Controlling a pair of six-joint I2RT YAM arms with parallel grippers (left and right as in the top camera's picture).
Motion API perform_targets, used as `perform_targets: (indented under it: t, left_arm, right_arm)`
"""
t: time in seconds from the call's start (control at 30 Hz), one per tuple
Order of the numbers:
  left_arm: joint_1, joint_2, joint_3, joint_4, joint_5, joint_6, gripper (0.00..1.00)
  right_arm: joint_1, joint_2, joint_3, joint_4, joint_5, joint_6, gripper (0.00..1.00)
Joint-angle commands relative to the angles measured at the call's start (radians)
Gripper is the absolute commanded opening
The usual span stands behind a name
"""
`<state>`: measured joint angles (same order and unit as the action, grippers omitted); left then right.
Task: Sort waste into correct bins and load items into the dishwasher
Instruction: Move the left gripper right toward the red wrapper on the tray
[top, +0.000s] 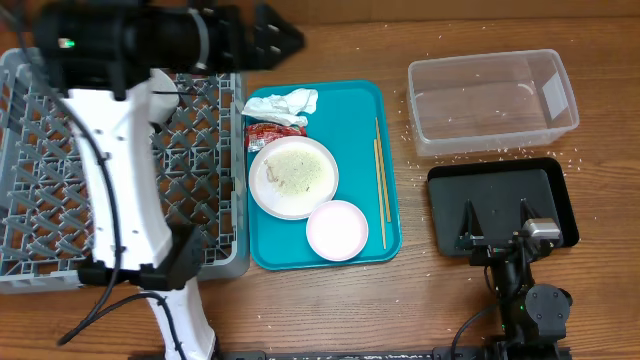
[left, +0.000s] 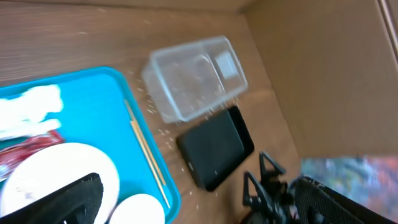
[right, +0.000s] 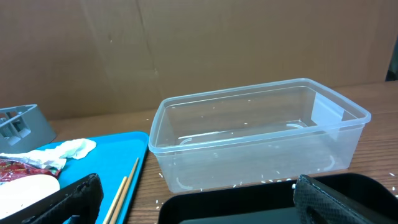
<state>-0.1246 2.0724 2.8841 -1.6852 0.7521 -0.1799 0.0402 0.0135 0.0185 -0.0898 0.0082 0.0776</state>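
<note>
On the teal tray (top: 322, 255) lie a crumpled white napkin (top: 285, 103), a red-and-white wrapper (top: 268, 132), a white plate (top: 293, 177) dusted with rice grains, a small white bowl (top: 337, 230) and wooden chopsticks (top: 380, 180). The grey dish rack (top: 200, 150) stands to the left. At right are the clear tub (top: 490, 100) and the black tray (top: 500, 190). My left gripper (top: 280, 35) hovers open above the tray's far left corner, holding nothing. Open and empty too, my right gripper (top: 495, 218) sits over the black tray's near edge, facing the tub (right: 255, 134).
White grains (top: 500, 155) are scattered on the wooden table around the tub and black tray. My white left arm (top: 120, 180) stretches over the rack. A brown cardboard wall (right: 199, 50) closes off the far side behind the tub.
</note>
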Motion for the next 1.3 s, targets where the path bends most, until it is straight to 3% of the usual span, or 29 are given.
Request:
perform_targets:
  t: [0.0, 0.1, 0.17, 0.37, 1.27]
  left_arm:
    - [-0.064, 0.0, -0.003, -0.004, -0.072, 0.054, 0.98]
    - [-0.117, 0.0, -0.003, -0.004, -0.182, 0.053, 0.94]
    - [-0.163, 0.0, -0.003, -0.004, -0.261, 0.052, 1.0]
    - [-0.232, 0.0, -0.004, -0.004, -0.369, 0.045, 1.0]
    - [-0.304, 0.0, -0.129, -0.004, -0.378, 0.045, 0.96]
  right_arm:
    - [0.005, -0.009, -0.01, 0.006, 0.013, -0.003, 1.0]
    - [0.005, -0.009, -0.01, 0.006, 0.013, -0.003, 1.0]
    - [0.005, -0.009, -0.01, 0.006, 0.013, -0.003, 1.0]
    - [0.005, -0.009, -0.01, 0.006, 0.013, -0.003, 1.0]
    - [0.005, -0.009, -0.01, 0.006, 0.013, -0.003, 1.0]
